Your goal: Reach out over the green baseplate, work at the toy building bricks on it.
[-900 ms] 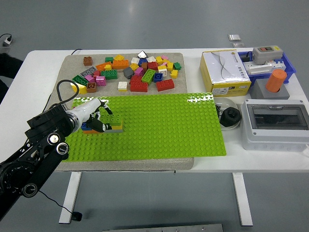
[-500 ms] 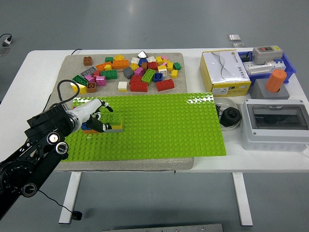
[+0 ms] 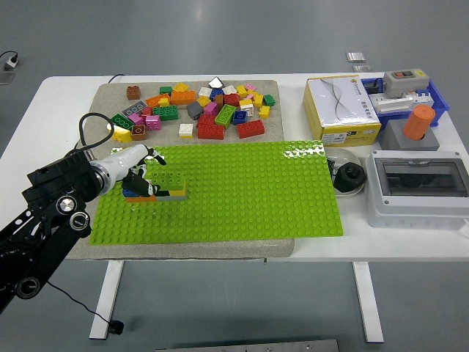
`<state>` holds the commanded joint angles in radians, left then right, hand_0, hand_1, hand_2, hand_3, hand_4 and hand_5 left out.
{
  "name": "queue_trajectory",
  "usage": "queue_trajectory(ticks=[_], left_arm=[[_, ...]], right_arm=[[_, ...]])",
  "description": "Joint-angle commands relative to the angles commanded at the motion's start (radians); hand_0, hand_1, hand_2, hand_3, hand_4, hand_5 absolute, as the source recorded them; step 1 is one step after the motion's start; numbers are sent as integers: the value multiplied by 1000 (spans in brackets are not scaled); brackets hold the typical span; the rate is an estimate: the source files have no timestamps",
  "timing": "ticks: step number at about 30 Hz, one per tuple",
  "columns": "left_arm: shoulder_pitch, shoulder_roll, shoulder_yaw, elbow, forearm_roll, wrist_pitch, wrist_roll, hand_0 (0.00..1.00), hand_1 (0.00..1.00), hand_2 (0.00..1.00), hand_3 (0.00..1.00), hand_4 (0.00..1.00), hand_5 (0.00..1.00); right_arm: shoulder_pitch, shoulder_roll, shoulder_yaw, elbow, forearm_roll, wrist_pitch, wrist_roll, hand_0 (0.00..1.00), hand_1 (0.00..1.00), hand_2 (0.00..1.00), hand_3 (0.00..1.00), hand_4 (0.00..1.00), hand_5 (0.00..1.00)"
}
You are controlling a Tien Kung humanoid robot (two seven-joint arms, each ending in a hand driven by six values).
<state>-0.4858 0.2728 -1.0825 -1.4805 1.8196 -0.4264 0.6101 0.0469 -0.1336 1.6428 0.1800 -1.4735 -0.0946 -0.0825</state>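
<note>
The green baseplate [image 3: 249,191] lies on a grey mat in the middle of the table. A small stack of bricks [image 3: 167,187], with green on top and orange, grey and blue beneath, stands on its left part. My left hand [image 3: 141,170] is at the stack's left end. Its fingers are loosely spread, with the tips against or just beside the stack, and it grasps nothing. The black left arm comes in from the lower left. The right arm is out of view.
A pile of loose coloured bricks [image 3: 205,110] lies on the mat [image 3: 278,246] behind the baseplate. To the right are a yellow-and-white box [image 3: 341,108], a blue bin [image 3: 432,95], an orange cylinder [image 3: 419,121], a grey enclosure [image 3: 418,187] and a black round object [image 3: 348,178].
</note>
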Motion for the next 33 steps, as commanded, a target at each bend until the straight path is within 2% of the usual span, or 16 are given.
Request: queue_trajectory(ticks=[3,6,13,33], left_arm=[[18,32,-16,-59,-6,-16,3,150,2,90,726,681,2],[30,49,-15,-102,-8,-26,7,150,2,90,726,681,2],[49,53,7,-137,-12,-32,11,150,2,90,700,685,2],[50,27,35,-45,-11,-12,-6,150,2,90,688,684,2]], right_arm=[[-2,0,2,0,-3,0,-1,630,358,539,698,685,945],[-2,1,7,0,-11,1,-3,630,358,539,698,685,945],[-3,4,18,0,-24,3,-9,630,359,545,698,685,944],[4,2,4,0,-8,1,-6,631,360,545,697,684,940]])
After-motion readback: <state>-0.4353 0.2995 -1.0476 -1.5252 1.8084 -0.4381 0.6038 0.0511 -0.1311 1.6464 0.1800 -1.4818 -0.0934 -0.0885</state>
